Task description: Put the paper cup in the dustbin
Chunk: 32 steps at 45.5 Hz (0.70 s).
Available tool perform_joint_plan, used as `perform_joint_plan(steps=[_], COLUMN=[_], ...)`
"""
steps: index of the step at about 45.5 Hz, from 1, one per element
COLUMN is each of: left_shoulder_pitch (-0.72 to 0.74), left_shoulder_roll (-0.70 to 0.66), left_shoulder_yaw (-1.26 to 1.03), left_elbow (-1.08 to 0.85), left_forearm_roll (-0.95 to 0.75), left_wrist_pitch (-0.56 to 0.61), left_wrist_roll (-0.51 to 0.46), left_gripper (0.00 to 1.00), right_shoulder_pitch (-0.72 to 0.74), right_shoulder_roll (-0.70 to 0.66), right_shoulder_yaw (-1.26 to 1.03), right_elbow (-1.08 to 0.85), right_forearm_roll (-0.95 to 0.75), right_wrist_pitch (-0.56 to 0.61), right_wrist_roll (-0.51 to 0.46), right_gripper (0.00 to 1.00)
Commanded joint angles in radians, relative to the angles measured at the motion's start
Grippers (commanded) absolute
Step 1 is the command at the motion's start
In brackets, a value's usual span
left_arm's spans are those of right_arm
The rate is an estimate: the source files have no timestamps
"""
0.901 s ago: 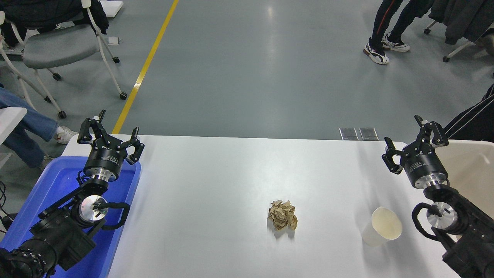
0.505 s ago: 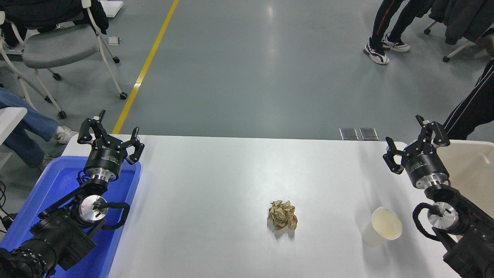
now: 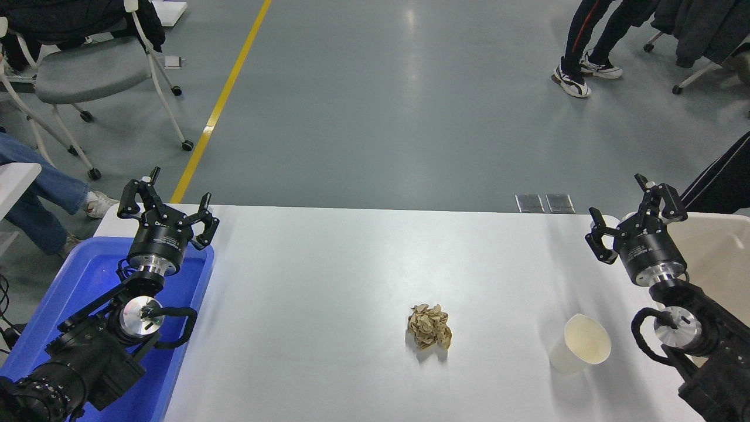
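The white paper cup [image 3: 577,351] lies tilted on the white table [image 3: 351,275] at the front right, its cream inside facing me. The beige dustbin [image 3: 718,258] shows partly at the right edge, behind my right arm. My right gripper [image 3: 636,214] is open and empty, raised near the table's far right corner, well behind the cup. My left gripper [image 3: 170,202] is open and empty, parked over the blue tub at the left.
A crumpled brown paper ball [image 3: 429,326] lies on the table left of the cup. A bright blue tub [image 3: 94,275] stands at the left edge. People's legs and wheeled chairs are on the floor beyond the table.
My right gripper has shifted slightly to the right. A person's dark sleeve at the right edge has moved. The cup, paper ball and left arm have not moved.
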Motion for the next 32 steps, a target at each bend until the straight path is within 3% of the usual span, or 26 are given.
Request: perform_joint_plan(steps=[1,18,32], left_shoulder_pitch=[0.000,0.000,-0.002], left_shoulder_roll=[0.000,0.000,0.000], left_shoulder_yaw=[0.000,0.000,-0.002], left_elbow=[0.000,0.000,0.000], left_forearm_roll=[0.000,0.000,0.000], left_wrist_pitch=[0.000,0.000,-0.003], left_wrist_roll=[0.000,0.000,0.000], left_gripper=[1.00,1.00,1.00], right_shoulder_pitch=[-0.008,0.008,0.007], right_shoulder_roll=[-0.026,-0.087,-0.104], right_shoulder_yaw=[0.001,-0.022,-0.016], right_elbow=[0.000,-0.003,0.037], right_forearm_roll=[0.000,0.009,0.146], right_wrist_pitch=[-0.003,0.001,0.001], right_wrist_roll=[0.000,-0.083,-0.115], right_gripper=[1.00,1.00,1.00])
